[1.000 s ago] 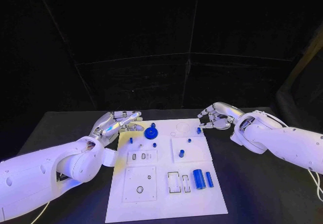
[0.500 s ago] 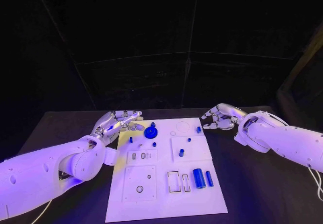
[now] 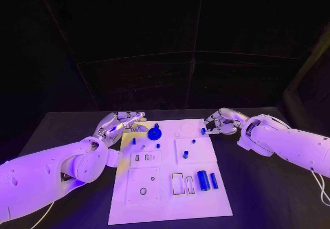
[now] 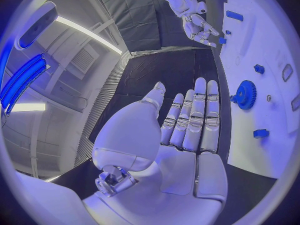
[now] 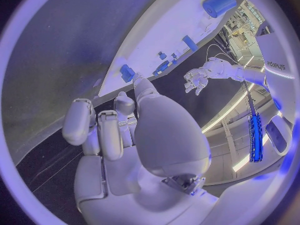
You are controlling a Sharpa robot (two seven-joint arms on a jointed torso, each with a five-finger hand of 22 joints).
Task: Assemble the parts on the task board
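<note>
while the left hand (image 3: 122,120) hovers with fingers straight and apart at the task board's (image 3: 165,200) far left corner, holding nothing, it seems poised near the blue gear (image 3: 155,134) standing just beside it, probably to seat or steady it. the right hand (image 3: 219,122) sits at the board's far right edge with fingers curled toward a small blue peg (image 3: 203,131); whether it actually grips the peg i cannot tell. two blue cylinders (image 3: 203,180) lie near the board's right edge, waiting on the white board itself.
</note>
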